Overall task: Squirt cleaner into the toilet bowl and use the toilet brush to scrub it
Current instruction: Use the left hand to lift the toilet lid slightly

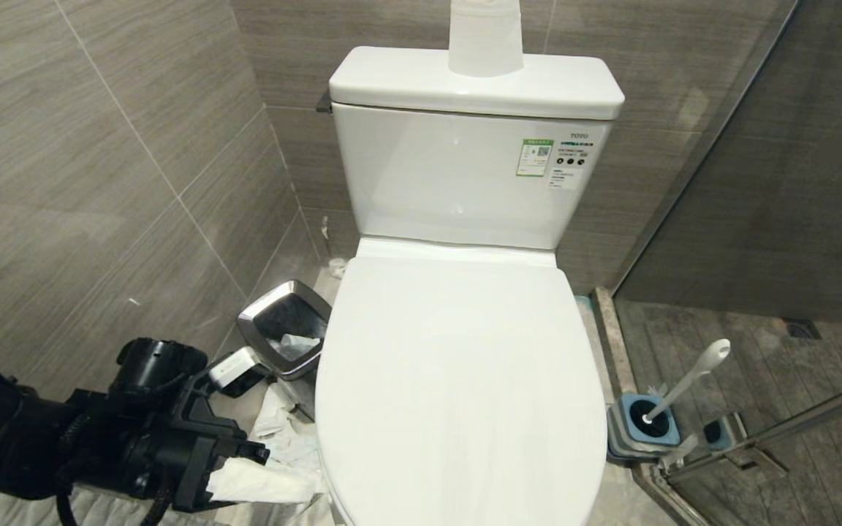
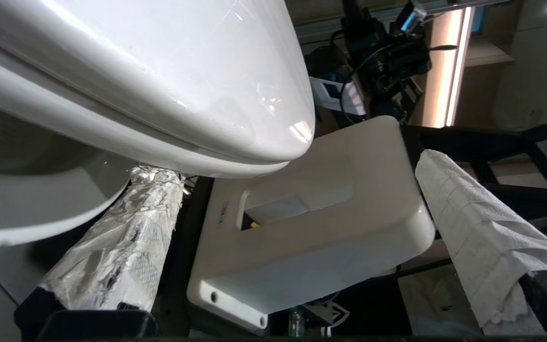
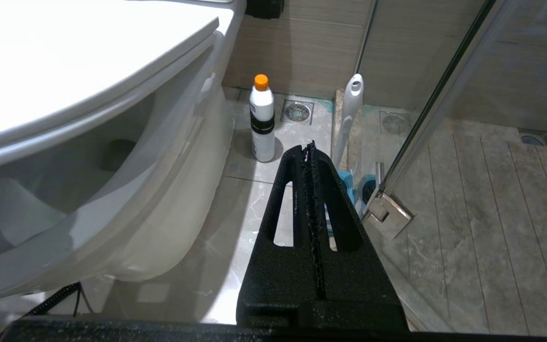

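Note:
The toilet bowl (image 3: 169,190) is covered by its shut white lid (image 1: 457,380), so its inside is hidden, and the cleaner stands by the back wall. My left gripper (image 1: 286,427) hangs low at the toilet's front left. It is open wide, with nothing between its paper-wrapped fingers (image 2: 112,247). In the left wrist view the left gripper (image 2: 292,166) has one finger just under the bowl's rim (image 2: 26,209). The toilet brush (image 1: 688,380) leans in its blue holder (image 1: 644,427) on the floor at the right. My right gripper (image 3: 309,147) is shut and empty, low beside the toilet, short of the toilet brush (image 3: 352,109).
A steel-rimmed bin (image 1: 286,321) stands left of the toilet, with crumpled paper (image 1: 282,431) on the floor. A white bottle with an orange cap (image 3: 261,118) stands by the back wall. A glass shower door (image 1: 757,219) with its hinge (image 3: 387,213) closes off the right. A paper roll (image 1: 485,36) sits on the tank.

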